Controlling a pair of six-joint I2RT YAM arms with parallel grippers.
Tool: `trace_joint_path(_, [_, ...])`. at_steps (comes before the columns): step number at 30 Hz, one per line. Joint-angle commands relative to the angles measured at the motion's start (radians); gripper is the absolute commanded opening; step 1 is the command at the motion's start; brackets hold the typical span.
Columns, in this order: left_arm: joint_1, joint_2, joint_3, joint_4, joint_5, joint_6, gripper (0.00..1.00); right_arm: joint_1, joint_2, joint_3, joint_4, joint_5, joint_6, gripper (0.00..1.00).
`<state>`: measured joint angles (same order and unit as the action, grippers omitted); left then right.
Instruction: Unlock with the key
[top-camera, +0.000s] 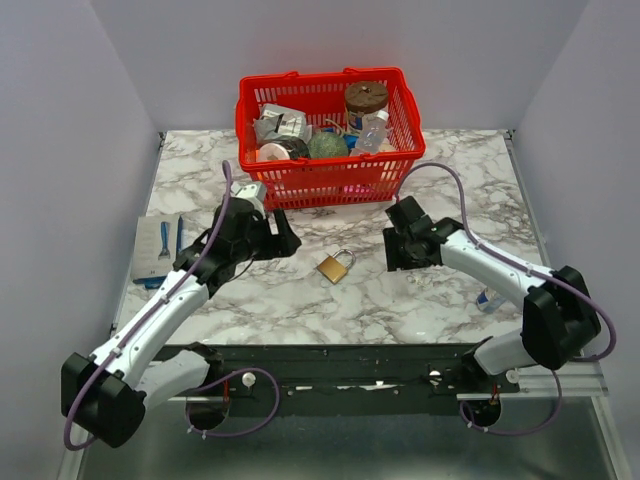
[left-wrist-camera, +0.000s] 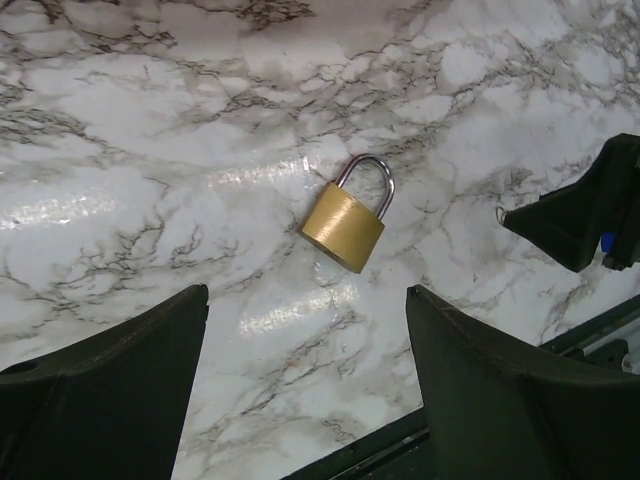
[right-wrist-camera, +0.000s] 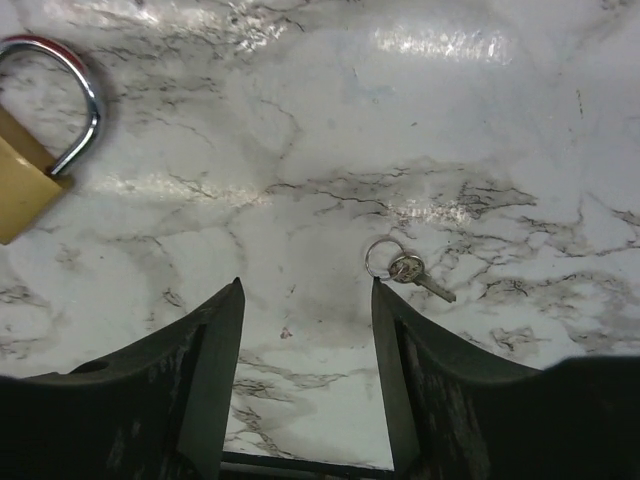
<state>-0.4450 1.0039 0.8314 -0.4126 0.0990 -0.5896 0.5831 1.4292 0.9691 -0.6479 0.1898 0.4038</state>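
Note:
A brass padlock (top-camera: 335, 267) with a closed silver shackle lies flat on the marble table, between my two grippers. It also shows in the left wrist view (left-wrist-camera: 343, 226) and at the left edge of the right wrist view (right-wrist-camera: 25, 180). A small silver key (right-wrist-camera: 418, 274) on a ring lies on the table just ahead of my right gripper's right fingertip. My left gripper (top-camera: 285, 240) (left-wrist-camera: 307, 292) is open and empty, left of the padlock. My right gripper (top-camera: 390, 250) (right-wrist-camera: 308, 283) is open and empty, right of the padlock, low over the table.
A red basket (top-camera: 325, 180) holding several items stands at the back centre. A white card with blue tools (top-camera: 160, 245) lies at the left edge. A small blue and white object (top-camera: 490, 298) lies by the right arm. The table's front edge is well in front of both grippers.

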Motion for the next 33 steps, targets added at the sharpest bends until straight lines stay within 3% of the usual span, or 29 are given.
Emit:
trace_joint_path(1, [-0.081, 0.047, 0.009, 0.044, -0.078, -0.055, 0.87, -0.003, 0.048, 0.013, -0.042, 0.065, -0.014, 0.59])
trace_joint_path(18, [-0.100, 0.068, -0.005, 0.047, -0.079, -0.056, 0.87, -0.003, 0.140, -0.006, -0.038, 0.056, 0.021, 0.49])
trace_joint_path(22, [-0.101, 0.065, -0.002, 0.049, -0.084, -0.058, 0.87, -0.005, 0.163, -0.003, -0.022, 0.045, 0.023, 0.40])
trace_joint_path(33, [-0.101, 0.052, -0.003, 0.043, -0.091, -0.059, 0.88, -0.009, 0.198, -0.013, -0.035, 0.073, 0.038, 0.37])
